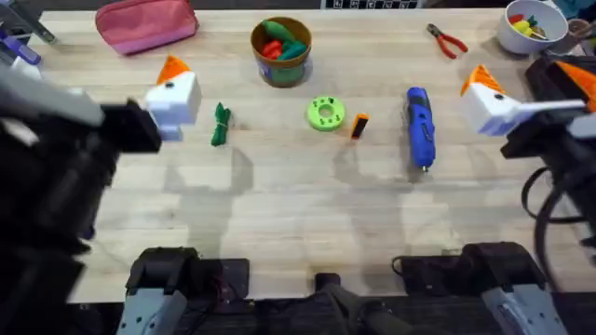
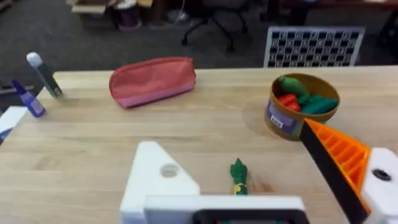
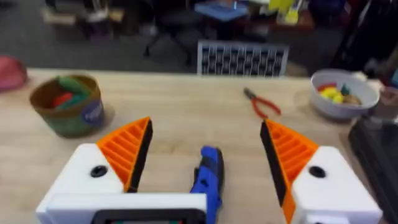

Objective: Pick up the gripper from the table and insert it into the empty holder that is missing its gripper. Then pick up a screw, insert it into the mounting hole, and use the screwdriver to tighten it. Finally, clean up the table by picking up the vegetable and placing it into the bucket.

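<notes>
The small orange gripper lies mid-table, between a round green disc and the blue screwdriver. My left gripper is open. One of its fingers is the bare white holder with a hole, and the other carries an orange pad. The dark-green vegetable lies on the table beyond and between these fingers. My right gripper is open, both pads on, with the screwdriver lying ahead of it. The brown bucket holds red and green toys. The screw is out of view.
A pink pouch lies at the back left. Red pliers and a white bowl of small parts are at the back right. Bare wood stretches across the front half of the table.
</notes>
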Action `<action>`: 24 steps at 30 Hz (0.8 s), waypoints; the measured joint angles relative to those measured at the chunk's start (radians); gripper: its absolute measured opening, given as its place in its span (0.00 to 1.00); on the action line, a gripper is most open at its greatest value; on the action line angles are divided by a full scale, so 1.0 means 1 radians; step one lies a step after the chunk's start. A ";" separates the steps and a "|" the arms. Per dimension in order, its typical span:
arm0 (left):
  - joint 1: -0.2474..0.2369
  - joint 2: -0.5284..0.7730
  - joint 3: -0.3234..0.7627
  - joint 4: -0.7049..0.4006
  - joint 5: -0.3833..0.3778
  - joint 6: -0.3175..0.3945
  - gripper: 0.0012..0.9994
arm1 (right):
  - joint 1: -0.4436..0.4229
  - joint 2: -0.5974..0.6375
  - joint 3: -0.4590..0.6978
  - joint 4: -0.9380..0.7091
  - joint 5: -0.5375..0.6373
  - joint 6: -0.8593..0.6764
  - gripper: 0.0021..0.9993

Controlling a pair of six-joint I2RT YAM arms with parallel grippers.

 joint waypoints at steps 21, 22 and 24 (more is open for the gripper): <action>0.000 0.672 0.375 -0.356 -0.001 0.003 0.99 | 0.000 0.719 0.547 -0.641 0.000 0.000 0.99; 0.000 0.682 0.375 -0.357 -0.001 0.003 0.99 | 0.000 0.729 0.547 -0.641 0.000 0.000 0.99; 0.000 0.699 0.375 -0.359 -0.001 0.003 0.99 | 0.000 0.745 0.547 -0.643 0.000 0.000 0.99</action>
